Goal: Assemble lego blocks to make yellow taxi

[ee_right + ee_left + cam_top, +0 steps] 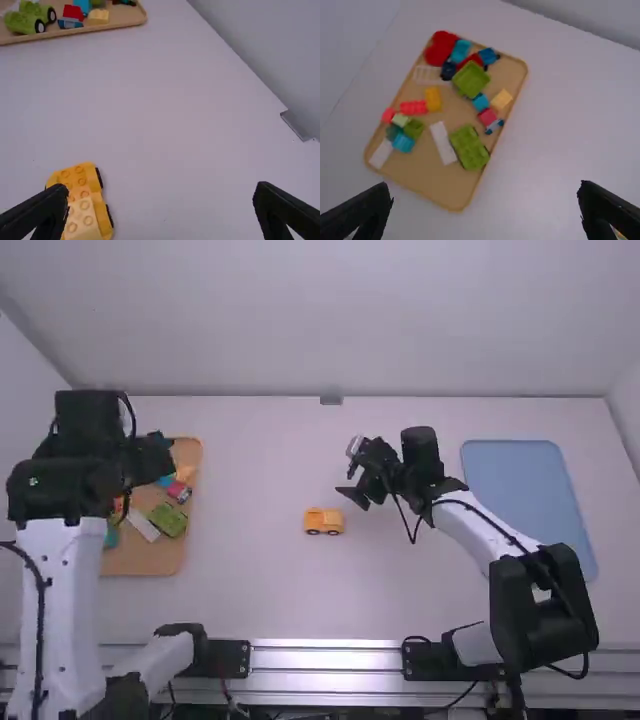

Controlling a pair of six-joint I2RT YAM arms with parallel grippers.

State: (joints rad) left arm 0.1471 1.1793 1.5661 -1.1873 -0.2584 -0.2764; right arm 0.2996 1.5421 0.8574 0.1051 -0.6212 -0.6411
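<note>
While we hold our left claw near the tan tray of mixed bricks: wide open, empty
Our right claw: wide open, empty
Yellow plastic brick car: on our white counter, nearer the right claw than the tray

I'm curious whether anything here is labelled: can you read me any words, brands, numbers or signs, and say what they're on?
No text can be read. Any marks on the yellow toy car with black wheels, or on the white-and-black left robot arm, are too small to make out.
</note>
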